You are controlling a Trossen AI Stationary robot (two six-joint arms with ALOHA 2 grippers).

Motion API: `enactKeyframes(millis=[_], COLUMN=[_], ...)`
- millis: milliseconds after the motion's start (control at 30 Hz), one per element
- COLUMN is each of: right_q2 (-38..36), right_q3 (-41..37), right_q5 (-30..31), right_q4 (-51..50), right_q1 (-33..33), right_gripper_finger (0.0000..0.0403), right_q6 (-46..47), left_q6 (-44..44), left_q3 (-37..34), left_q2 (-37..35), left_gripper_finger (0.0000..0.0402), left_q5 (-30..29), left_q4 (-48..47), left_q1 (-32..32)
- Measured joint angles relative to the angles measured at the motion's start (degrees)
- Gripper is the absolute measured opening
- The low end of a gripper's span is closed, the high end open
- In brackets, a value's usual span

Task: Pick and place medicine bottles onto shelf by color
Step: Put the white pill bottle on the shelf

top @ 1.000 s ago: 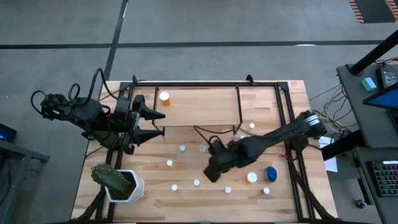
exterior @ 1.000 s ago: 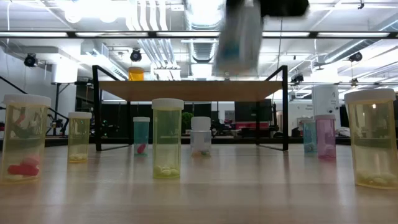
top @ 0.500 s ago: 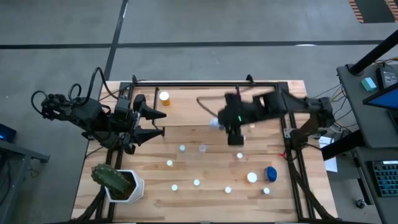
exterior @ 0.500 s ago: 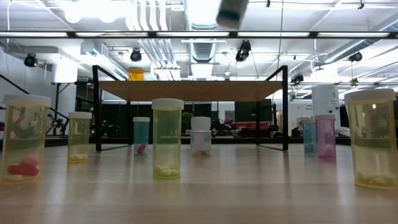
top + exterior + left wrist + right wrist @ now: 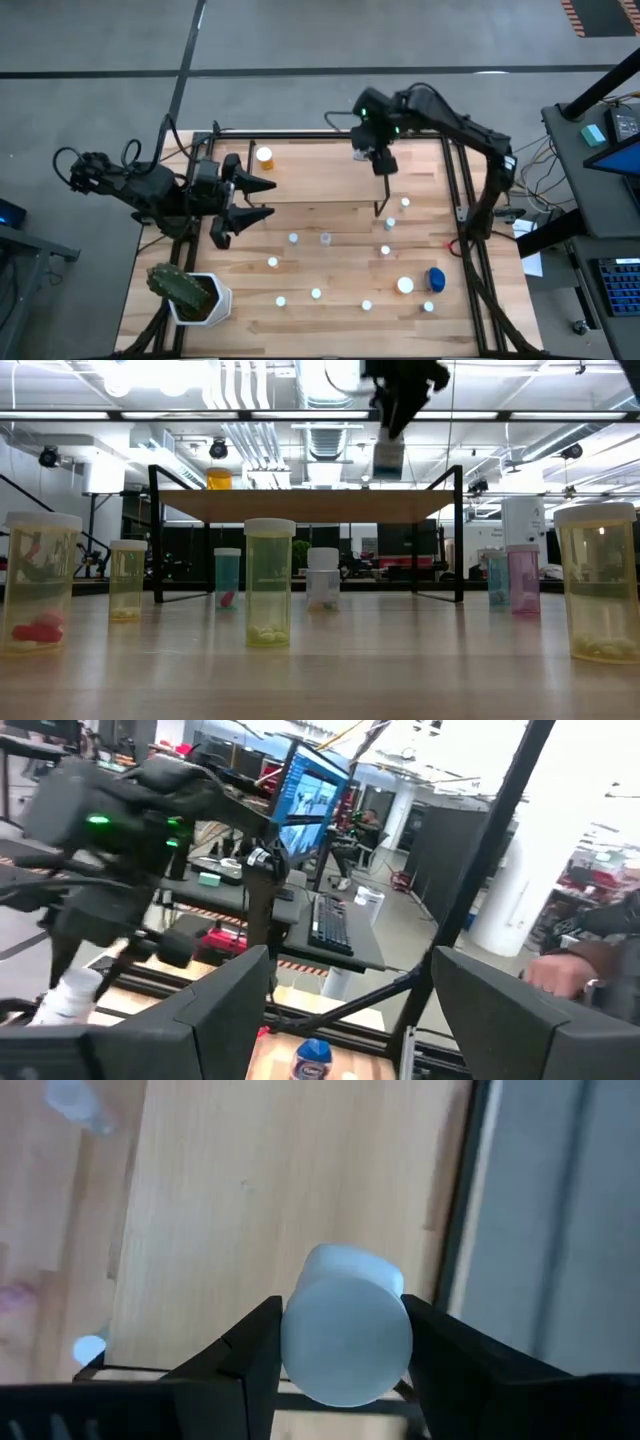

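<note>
White-capped bottle (image 5: 346, 1338) above shelf (image 5: 330, 170); orange one (image 5: 264, 156) on it, others (image 5: 294, 239) on tabletop.

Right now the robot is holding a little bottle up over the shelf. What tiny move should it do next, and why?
Probably lower it straight down. The right end effector grips a white-capped bottle above the shelf, near its right end and far from the orange bottle standing at the left end. In the low view the bottle hangs clear above the board, so letting go now would drop it.

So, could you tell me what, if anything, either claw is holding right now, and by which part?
The right claw holds a white-capped bottle by its cap, above the shelf. The left claw is open and empty.
</note>
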Motion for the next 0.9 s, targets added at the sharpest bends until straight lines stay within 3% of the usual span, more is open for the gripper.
enactKeyframes(millis=[100,567,900], right_q2=[1.62,5.38,5.58], right_q3=[-0.01,0.04,-0.03], right_q5=[-5.34,-5.11,-5.05], right_q4=[0.11,0.22,1.14], right_q1=[-3.22,-5.39,-5.34], right_gripper_finger=[0.0168,0.0170,0.0223], right_q6=[-1.83,-7.27,-5.61], left_q6=[0.02,0.08,0.76], left_q3=[-0.02,0.00,0.00], left_q2=[0.10,-1.27,-1.43], left_gripper_finger=[0.0264,0.0264,0.0264], left_q5=[-2.12,-5.20,-5.40], left_q4=[-0.07,-0.04,-0.05], left_q1=[0.01,0.01,0.16])
